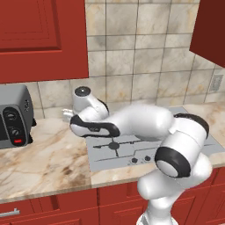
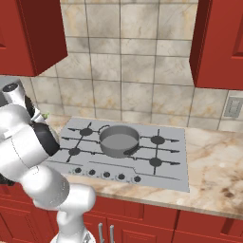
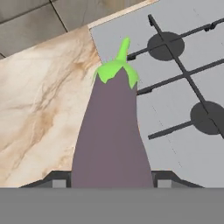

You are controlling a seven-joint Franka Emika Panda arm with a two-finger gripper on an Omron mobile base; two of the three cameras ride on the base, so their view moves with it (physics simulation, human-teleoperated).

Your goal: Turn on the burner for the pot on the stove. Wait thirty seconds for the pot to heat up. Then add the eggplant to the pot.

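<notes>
The eggplant [image 3: 111, 135], dark purple with a bright green cap, sticks out from between my fingers, and my gripper [image 3: 111, 180] is shut on it. It hangs over the line where the marble counter meets the left edge of the stove [image 3: 183, 127]. From the left base view the gripper [image 1: 68, 115] sits at the back left of the stove [image 1: 125, 154], mostly hidden by the arm. The eggplant's green stem tip [image 2: 46, 115] peeks past the arm. The grey pot [image 2: 119, 140] stands in the middle of the stove [image 2: 166, 163], well to the right of the gripper.
A grey toaster oven [image 1: 13, 119] stands on the counter at the far left. Dark knobs [image 2: 105, 174] line the stove's front edge. Red cabinets hang above on both sides, and a wall outlet [image 2: 232, 107] sits at the right.
</notes>
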